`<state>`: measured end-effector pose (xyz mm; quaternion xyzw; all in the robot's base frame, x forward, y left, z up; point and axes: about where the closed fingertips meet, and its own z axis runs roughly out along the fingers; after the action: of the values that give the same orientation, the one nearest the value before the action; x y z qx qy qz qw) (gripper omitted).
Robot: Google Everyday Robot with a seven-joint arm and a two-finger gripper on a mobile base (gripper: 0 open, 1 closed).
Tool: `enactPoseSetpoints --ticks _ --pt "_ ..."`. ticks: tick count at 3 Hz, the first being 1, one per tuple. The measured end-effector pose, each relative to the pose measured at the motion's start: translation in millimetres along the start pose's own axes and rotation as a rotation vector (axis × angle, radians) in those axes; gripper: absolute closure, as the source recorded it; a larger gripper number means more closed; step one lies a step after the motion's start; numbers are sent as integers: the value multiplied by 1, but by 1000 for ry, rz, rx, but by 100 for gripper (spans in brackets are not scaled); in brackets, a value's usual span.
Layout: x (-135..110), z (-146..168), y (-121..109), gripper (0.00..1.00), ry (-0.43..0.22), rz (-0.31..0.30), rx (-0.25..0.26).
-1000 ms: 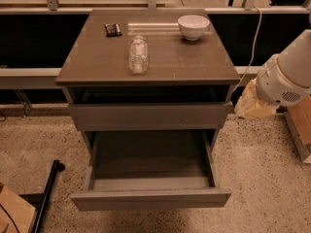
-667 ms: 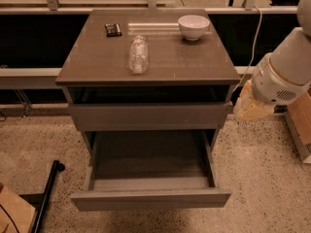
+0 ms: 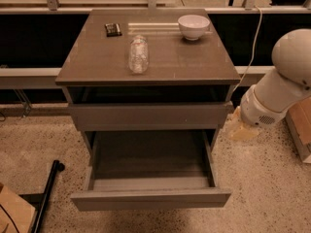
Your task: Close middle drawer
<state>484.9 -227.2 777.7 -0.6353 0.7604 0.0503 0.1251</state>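
The gripper [image 3: 241,127] has sunk lower beside the desk's [image 3: 92,64] right side, its hold impossible to tell, while the middle drawer [image 3: 150,199] stays wide open, unpushed.

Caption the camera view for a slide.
The middle drawer stands pulled out; bottle and bowl on the cabinet top; gripper beside the cabinet's right side.

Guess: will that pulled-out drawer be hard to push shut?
Probably not: the middle drawer looks empty, so likely light. Its wide flat front may skew if pushed off-centre. The gripper hangs right of the cabinet, not touching the drawer.
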Motion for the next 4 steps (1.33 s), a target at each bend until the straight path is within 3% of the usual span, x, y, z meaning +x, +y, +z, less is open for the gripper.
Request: enactPoseSetpoints --ticks 1,2,4 --pt "23 44 7 100 34 17 -22" --pt "14 38 5 100 88 -23 -1" --pt "31 128 37 100 -25 20 -117"
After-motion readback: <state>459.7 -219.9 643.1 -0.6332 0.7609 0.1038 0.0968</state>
